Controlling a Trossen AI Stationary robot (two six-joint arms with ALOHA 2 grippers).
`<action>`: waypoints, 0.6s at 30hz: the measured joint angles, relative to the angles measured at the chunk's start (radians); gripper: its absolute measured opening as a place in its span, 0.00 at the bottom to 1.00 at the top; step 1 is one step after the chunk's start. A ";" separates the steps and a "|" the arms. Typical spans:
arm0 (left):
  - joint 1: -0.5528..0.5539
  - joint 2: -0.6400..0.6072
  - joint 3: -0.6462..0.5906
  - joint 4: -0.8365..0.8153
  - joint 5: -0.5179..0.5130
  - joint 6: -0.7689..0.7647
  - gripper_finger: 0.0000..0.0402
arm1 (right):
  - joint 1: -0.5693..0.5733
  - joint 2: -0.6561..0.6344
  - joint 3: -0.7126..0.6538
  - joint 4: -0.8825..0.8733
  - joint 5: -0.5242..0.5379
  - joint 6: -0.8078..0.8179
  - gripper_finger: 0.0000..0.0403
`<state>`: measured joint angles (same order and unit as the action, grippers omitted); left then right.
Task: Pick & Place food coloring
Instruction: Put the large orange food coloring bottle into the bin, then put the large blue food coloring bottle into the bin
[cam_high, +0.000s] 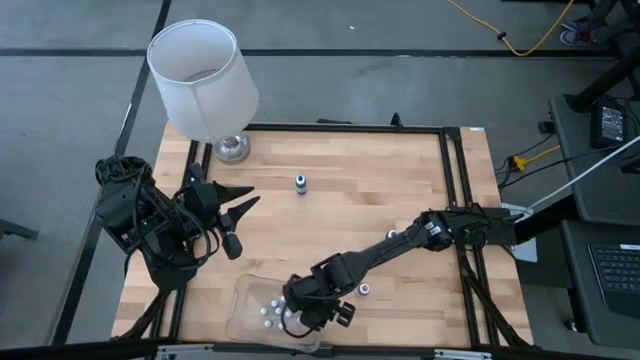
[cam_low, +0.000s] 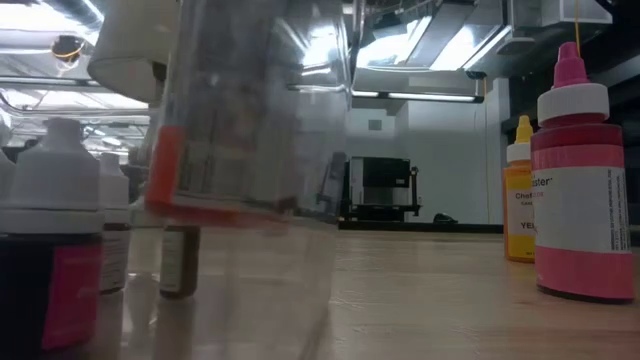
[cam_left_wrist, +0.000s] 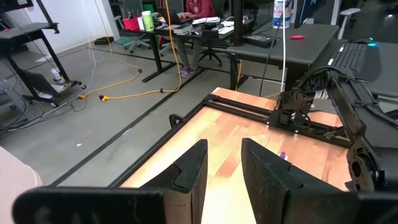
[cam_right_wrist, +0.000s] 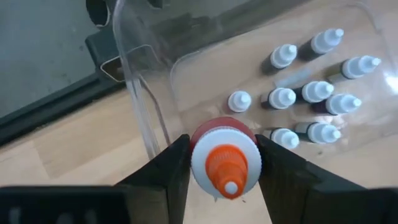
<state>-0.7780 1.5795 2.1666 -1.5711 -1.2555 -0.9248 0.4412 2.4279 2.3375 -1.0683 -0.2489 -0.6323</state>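
Wooden table (cam_high: 330, 215) framed by a dark rail along far and right edges; broad bare wood across the middle and far right. Lamp (cam_high: 205, 85) with white shade at the far left corner, base on the table edge. Clear plastic container (cam_high: 245, 310) at the near edge, left of centre, holding a cluster of white-capped bottles (cam_right_wrist: 317, 91) standing upright.

Right gripper (cam_high: 318, 312) reached across the table to the container's right rim, just above it. Fingers (cam_right_wrist: 165, 177) closed on either side of a red bottle (cam_right_wrist: 224, 158) with an orange tip and white collar, gripped at the cap and pointing toward the wrist camera. Held bottle poised at the container's right wall, beside but apart from the bottles inside.

Left gripper (cam_high: 235, 205) parked at the table's left side, well apart from the container, fingers (cam_left_wrist: 189, 171) slightly apart with nothing between.

Outside the container: one blue bottle (cam_high: 301, 182) upright near the far centre, one small bottle (cam_high: 365, 290) just right of the right gripper. In the low view, pink bottle (cam_low: 583, 180) and yellow bottle (cam_low: 520, 190) upright at right.
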 joint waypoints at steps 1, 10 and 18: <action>0.000 0.000 0.000 0.000 0.000 0.001 0.23 | 0.000 0.000 0.000 -0.001 0.000 0.000 0.41; 0.000 0.000 0.000 0.000 0.000 0.003 0.23 | 0.000 0.000 0.000 0.000 0.018 0.002 0.46; 0.000 0.000 0.000 0.000 0.000 0.003 0.23 | 0.000 -0.002 0.000 0.002 0.020 0.002 0.47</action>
<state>-0.7780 1.5795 2.1666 -1.5711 -1.2556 -0.9215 0.4416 2.4256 2.3379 -1.0660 -0.2291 -0.6308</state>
